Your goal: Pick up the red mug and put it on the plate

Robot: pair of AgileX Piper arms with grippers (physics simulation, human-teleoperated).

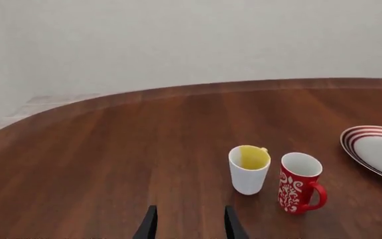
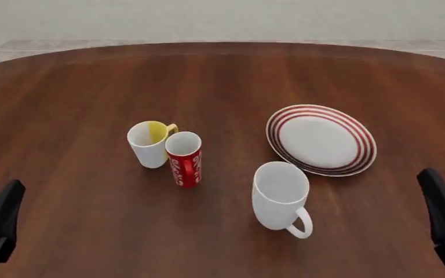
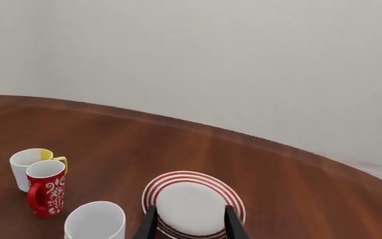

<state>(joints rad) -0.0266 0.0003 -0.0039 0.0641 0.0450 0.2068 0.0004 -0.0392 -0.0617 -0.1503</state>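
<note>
A bare simulated room: round wooden table point(image 2: 68, 104) against a plain pale wall point(image 3: 244, 59).

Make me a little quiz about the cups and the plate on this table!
1. True or false: the red mug sits on the plate.
2. Which mug stands closest beside the red mug?
A. white-and-yellow mug
B. large white mug
3. Fill in: both the left gripper and right gripper are ____ (open/shut).

Key: 1 false, it stands on the table. 2 A. 3 open.
</note>
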